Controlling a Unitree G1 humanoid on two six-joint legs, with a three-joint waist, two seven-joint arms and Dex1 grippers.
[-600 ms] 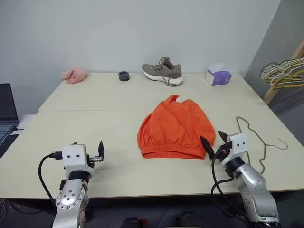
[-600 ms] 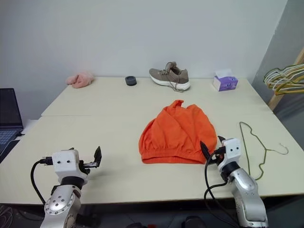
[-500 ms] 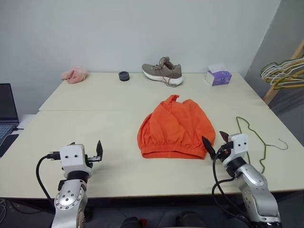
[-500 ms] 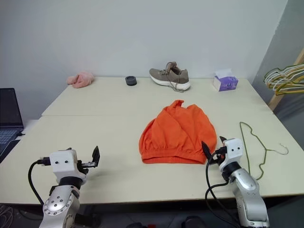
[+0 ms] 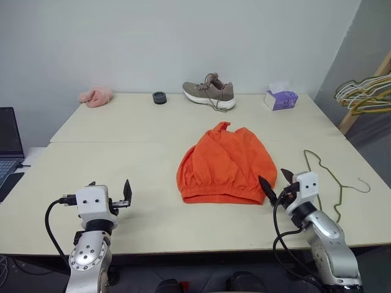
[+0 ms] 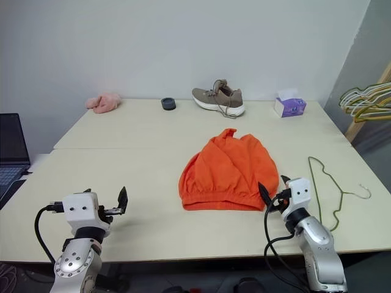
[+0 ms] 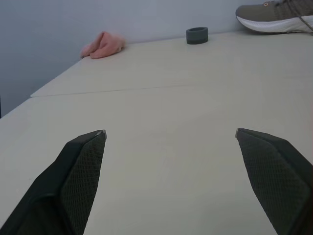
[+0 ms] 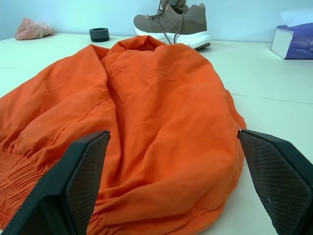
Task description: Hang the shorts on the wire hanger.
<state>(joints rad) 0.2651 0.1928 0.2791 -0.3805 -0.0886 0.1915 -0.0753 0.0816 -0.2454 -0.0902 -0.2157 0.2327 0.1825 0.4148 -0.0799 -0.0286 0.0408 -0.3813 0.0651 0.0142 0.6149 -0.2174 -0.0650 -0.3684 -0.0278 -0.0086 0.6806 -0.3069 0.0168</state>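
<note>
The bright orange shorts (image 5: 226, 165) lie flat in the middle of the table, elastic waistband toward the near edge. To their right the thin dark wire hanger (image 5: 335, 180) lies on the tabletop, hook pointing right. My right gripper (image 5: 276, 182) hovers open just off the waistband's right corner, between shorts and hanger; in its wrist view the shorts (image 8: 156, 112) spread ahead of the wide-apart fingers (image 8: 83, 171). Over bare table at the near left, my left gripper (image 7: 170, 133) is open and holds nothing.
Along the far edge sit a pink cloth (image 5: 95, 96), a small black ring (image 5: 159, 97), a grey-brown shoe (image 5: 209, 93) and a purple tissue box (image 5: 280, 97). A laptop (image 5: 7, 143) is off the left edge. Bunched pale hangers (image 5: 365, 93) hang at the right.
</note>
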